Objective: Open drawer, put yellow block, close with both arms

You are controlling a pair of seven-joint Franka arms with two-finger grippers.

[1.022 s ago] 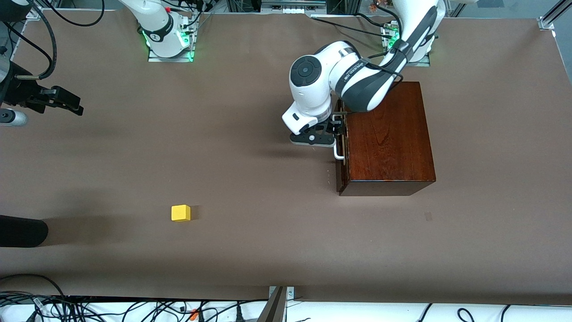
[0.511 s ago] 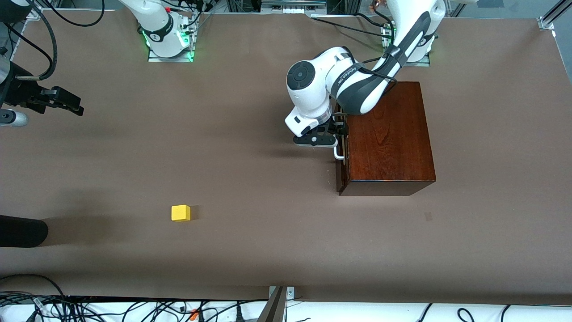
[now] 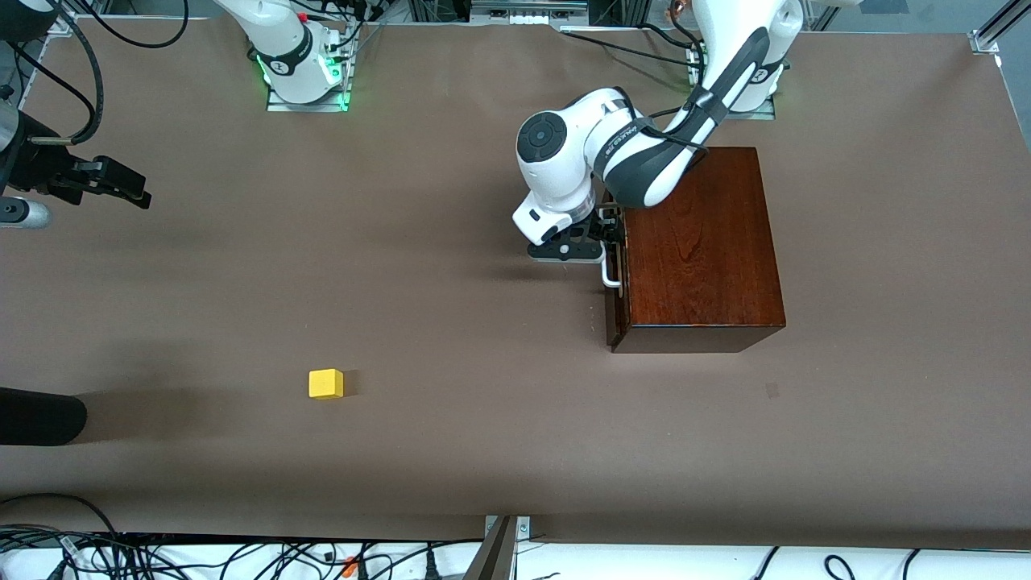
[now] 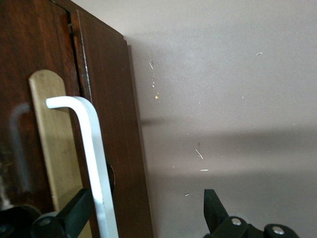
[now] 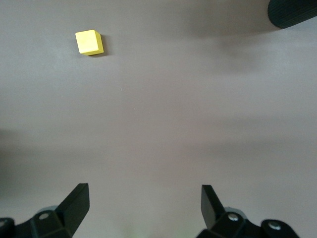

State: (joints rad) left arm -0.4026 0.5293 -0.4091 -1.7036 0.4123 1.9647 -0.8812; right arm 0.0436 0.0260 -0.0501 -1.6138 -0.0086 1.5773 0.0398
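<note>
**A:** What's different from a second ago?

**B:** Only the left arm. Its elbow has shifted a little away from its base, and the left gripper has edged in a little closer to the front of the wooden box. The box, the drawer and the block sit exactly where they were.

**A:** Has it got the handle yet?

**B:** Not clamped. In the left wrist view the fingers stand wide apart: one fingertip lies against the white bar, tucked between it and the drawer front, while the other hangs well out over bare table. So the bar sits inside the opening, right at one finger.

**A:** And the drawer?

**B:** Still flush in the box, unopened. I'd say the shift was a last line-up on the handle; next it would need to squeeze the bar and pull away from the box.

**A:** The other arm?

**B:** Waiting. The right gripper hangs over the table at the right arm's end, fingers spread and empty. The yellow block lies on the table ahead of it in its wrist view, well apart from the fingertips, and well apart from the box too. Nothing has touched it.
</note>
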